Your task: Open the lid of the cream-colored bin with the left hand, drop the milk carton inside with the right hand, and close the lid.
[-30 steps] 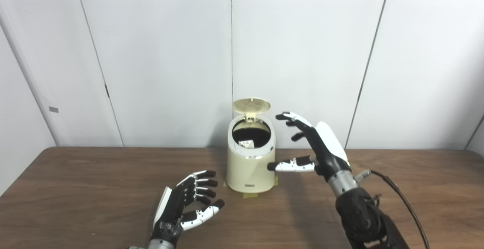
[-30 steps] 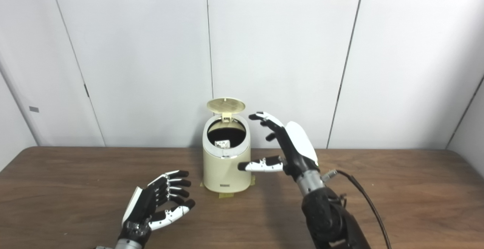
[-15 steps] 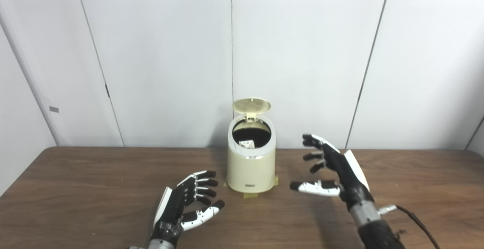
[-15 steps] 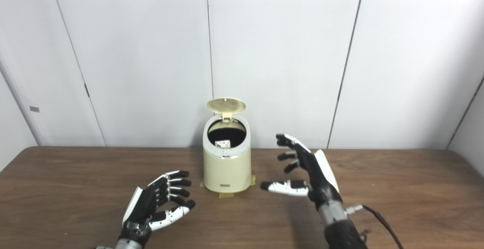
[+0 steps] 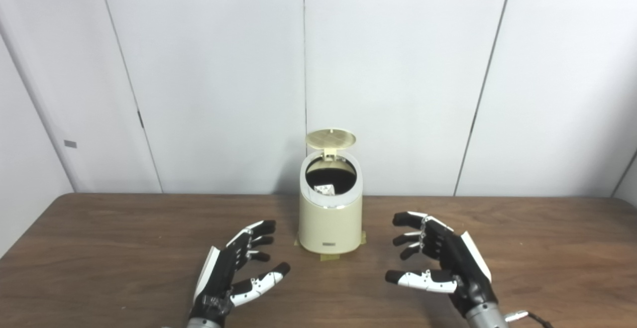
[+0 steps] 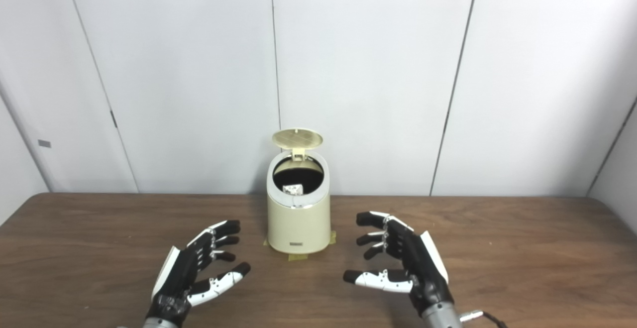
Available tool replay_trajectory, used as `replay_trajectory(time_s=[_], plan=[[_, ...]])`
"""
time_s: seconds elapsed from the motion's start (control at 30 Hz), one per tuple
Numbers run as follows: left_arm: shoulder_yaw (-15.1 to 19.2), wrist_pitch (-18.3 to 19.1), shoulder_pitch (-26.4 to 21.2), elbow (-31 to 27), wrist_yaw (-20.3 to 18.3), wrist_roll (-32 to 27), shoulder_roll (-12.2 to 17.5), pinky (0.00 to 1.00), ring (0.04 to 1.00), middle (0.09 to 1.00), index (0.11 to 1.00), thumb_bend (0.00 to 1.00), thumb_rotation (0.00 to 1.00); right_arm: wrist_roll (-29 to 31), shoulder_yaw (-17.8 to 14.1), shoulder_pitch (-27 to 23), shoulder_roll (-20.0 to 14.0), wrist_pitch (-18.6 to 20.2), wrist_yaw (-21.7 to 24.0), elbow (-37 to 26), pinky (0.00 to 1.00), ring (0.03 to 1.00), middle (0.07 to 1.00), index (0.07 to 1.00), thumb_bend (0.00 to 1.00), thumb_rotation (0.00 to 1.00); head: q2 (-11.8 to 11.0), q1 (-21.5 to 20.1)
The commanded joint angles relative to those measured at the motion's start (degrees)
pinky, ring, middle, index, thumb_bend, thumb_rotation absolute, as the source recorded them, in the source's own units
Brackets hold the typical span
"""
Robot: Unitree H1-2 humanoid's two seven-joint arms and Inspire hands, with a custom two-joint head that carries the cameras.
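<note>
The cream-colored bin point(image 5: 330, 221) stands at the table's back middle, its round lid point(image 5: 331, 139) tipped up and open behind the mouth. Down inside the dark opening lies the milk carton point(image 5: 325, 188), only its pale top showing. My left hand point(image 5: 236, 270) rests low over the table, in front and to the left of the bin, fingers spread and empty. My right hand point(image 5: 440, 261) hovers in front and to the right of the bin, also open and holding nothing. Neither hand touches the bin.
The brown wooden table point(image 5: 99, 248) runs across the whole view. Strips of tape point(image 5: 328, 257) show at the bin's foot. White wall panels point(image 5: 398, 69) stand right behind the bin.
My right hand has dropped from beside the bin's mouth down and back toward the front edge. My left hand has slid slightly left and spread its fingers a little. The lid stays open.
</note>
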Motion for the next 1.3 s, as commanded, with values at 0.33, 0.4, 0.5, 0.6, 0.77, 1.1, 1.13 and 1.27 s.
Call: replay_trajectory(time_s=[0.33, 0.4, 0.5, 0.6, 0.77, 1.1, 1.13, 1.27], plan=[[-2.81, 12.52, -21.08, -4.19, -5.54, 7.46, 5.33, 0.71, 0.927, 0.976, 1.0, 0.78, 0.34, -0.11, -0.61, -1.29, 0.46, -2.14, -0.57, -0.89, 0.48, 0.627, 0.757, 0.713, 0.67, 0.18, -0.49, 0.1], [-3.38, 13.94, -23.29, -3.77, -6.58, 7.97, 5.8, 0.75, 0.958, 0.992, 1.0, 0.79, 0.34, -0.62, -0.58, -1.26, 0.55, -2.12, -0.87, -1.05, 0.48, 0.629, 0.753, 0.71, 0.66, 0.19, -0.53, 0.03], [-4.23, 15.19, -26.82, -2.25, -7.77, 8.82, 6.34, 0.8, 0.98, 1.0, 1.0, 0.81, 0.33, -1.49, -0.48, -1.27, 0.6, -2.52, -1.25, -0.94, 0.48, 0.63, 0.753, 0.708, 0.65, 0.2, -0.54, -0.01], [-5.25, 16.77, -30.0, -0.54, -8.46, 10.34, 6.73, 0.82, 0.991, 1.0, 1.0, 0.83, 0.34, -1.66, -0.48, -1.44, 0.73, -2.9, -1.49, -0.67, 0.48, 0.625, 0.749, 0.703, 0.65, 0.2, -0.62, -0.21], [-8.32, 16.04, -35.42, 4.22, -9.06, 13.88, 7.87, 0.85, 1.0, 1.0, 1.0, 0.87, 0.43, -1.89, -0.28, -1.53, 0.89, -2.89, -1.64, -0.83, 0.47, 0.616, 0.743, 0.704, 0.63, 0.18, -0.78, -0.53], [-14.66, 11.71, -42.09, 11.23, -8.86, 20.68, 9.71, 0.87, 1.0, 1.0, 1.0, 0.86, 0.39, -2.72, 0.19, -1.38, 1.73, -2.37, -1.65, -1.26, 0.46, 0.609, 0.744, 0.695, 0.65, 0.2, -1.4, -1.48], [-15.27, 11.46, -42.62, 12.09, -8.85, 21.69, 9.85, 0.88, 1.0, 1.0, 1.0, 0.86, 0.39, -2.75, 0.25, -1.38, 1.81, -2.46, -1.64, -1.15, 0.46, 0.609, 0.745, 0.694, 0.65, 0.2, -1.45, -1.58], [-16.92, 9.97, -44.11, 14.45, -9.6, 23.73, 10.52, 0.93, 1.0, 0.998, 0.939, 0.85, 0.36, -3.31, 0.7, -1.33, 2.01, -2.46, -1.62, -0.99, 0.46, 0.61, 0.75, 0.694, 0.65, 0.17, -1.64, -2.16]])
